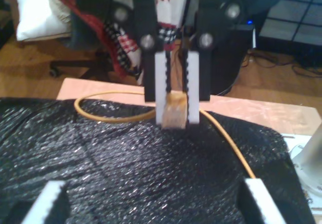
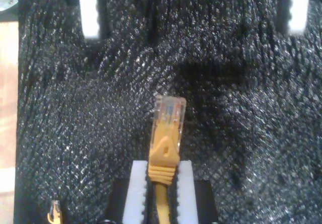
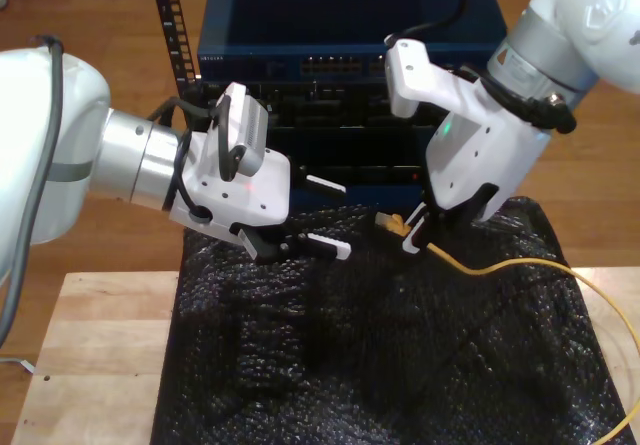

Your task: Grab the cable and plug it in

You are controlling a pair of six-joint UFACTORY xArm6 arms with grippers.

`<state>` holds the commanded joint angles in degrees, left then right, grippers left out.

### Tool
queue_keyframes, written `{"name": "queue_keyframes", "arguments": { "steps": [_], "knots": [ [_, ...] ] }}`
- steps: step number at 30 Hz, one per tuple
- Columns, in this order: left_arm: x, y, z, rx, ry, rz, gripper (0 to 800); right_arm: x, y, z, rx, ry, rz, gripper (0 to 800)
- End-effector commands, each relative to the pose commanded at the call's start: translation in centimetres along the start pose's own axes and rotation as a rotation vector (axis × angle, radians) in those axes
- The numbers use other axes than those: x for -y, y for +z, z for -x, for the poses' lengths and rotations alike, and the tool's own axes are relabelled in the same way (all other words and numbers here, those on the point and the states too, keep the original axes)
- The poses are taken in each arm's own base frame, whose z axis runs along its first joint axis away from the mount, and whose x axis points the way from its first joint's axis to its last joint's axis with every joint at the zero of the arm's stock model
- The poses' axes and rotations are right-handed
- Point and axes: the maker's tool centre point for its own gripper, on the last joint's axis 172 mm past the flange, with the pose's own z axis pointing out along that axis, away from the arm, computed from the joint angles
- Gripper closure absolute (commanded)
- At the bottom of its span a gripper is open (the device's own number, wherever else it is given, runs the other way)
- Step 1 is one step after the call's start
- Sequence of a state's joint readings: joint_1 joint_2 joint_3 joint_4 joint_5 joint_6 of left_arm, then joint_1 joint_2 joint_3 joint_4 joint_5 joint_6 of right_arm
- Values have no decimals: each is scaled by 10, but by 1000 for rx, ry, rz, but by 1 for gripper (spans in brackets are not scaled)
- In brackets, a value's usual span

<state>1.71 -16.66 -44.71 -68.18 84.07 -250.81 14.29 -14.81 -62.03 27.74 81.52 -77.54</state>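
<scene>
The cable (image 3: 500, 265) is thin and yellow-orange and trails across the black bubble wrap (image 3: 380, 365) to the exterior view's right. Its clear plug (image 2: 170, 110) with the yellow boot sticks out past my second gripper (image 2: 162, 167), which is shut on the boot. This gripper (image 3: 415, 233) hovers high above the wrap, at the centre-right of the exterior view. My first gripper (image 3: 335, 215) faces it from the exterior view's left, open wide and holding nothing. From my first gripper (image 1: 153, 199), the plug (image 1: 176, 114) is seen end-on between the second gripper's pads (image 1: 162, 90).
A blue network switch (image 3: 340, 35) with a row of ports (image 3: 350, 65) stands in a rack behind the grippers. The wrap lies on a wooden table (image 3: 80, 365). A chair with checked cloth (image 1: 121, 38) stands beyond the table edge.
</scene>
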Motion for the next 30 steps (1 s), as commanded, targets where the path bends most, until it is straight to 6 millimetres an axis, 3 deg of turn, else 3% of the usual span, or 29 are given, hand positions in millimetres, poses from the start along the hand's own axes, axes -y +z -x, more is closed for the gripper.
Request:
{"name": "queue_keyframes", "arguments": {
  "steps": [14,22,30],
  "knots": [
    [-8,8,-2,-5,18,31,217,3,15,0,10,-1,-31,792],
    [-11,11,-1,-5,14,41,441,2,16,0,10,-1,-33,792],
    [-12,12,2,-4,4,46,514,2,16,1,14,-3,-32,791]
  ]
}}
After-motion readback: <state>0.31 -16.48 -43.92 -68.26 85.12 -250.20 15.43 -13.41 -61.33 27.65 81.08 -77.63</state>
